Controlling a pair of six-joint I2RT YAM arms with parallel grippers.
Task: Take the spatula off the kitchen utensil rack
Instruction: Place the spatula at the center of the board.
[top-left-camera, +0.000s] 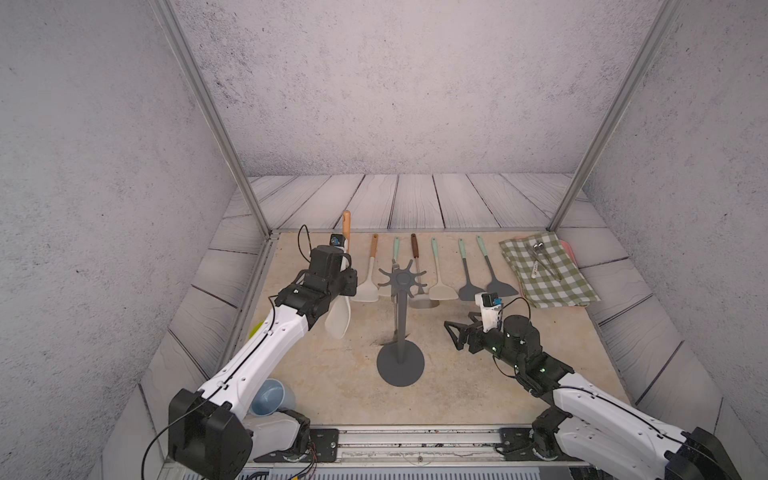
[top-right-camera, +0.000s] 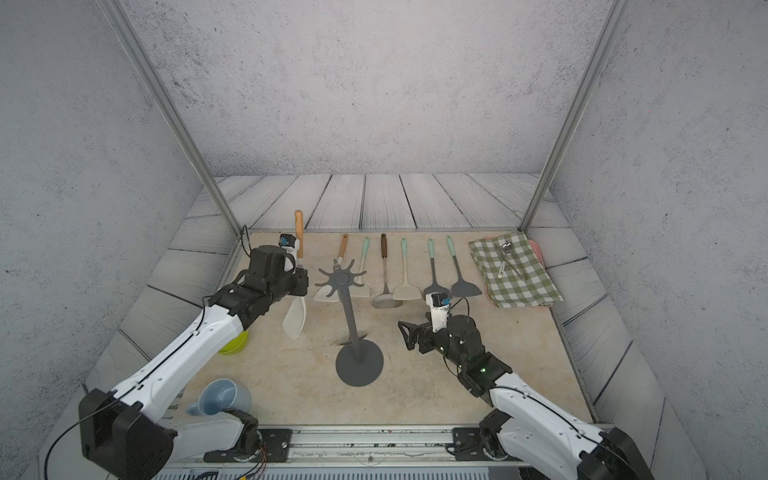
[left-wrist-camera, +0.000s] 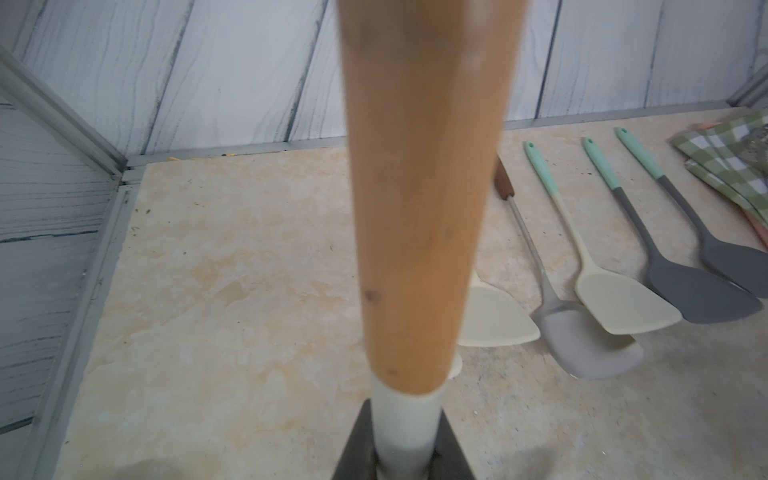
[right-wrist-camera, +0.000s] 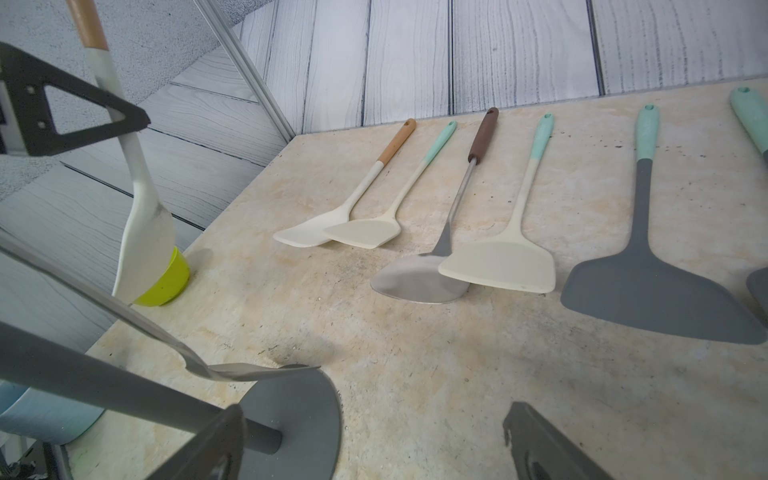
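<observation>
We saw a green checked cloth (top-left-camera: 548, 274) bearing spoons (top-left-camera: 539, 248), a blue mug (top-right-camera: 222, 397), and a lime-green bowl (top-right-camera: 236, 343) near the table's edge.

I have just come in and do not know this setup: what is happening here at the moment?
The left gripper holds a cream spatula with a wooden handle upright in its fingers, clear of the kitchen utensil rack. The right gripper is open beside the rack's pole and holds nothing. A metal utensil hangs by the pole, and six more spatulas lie in a row behind.
</observation>
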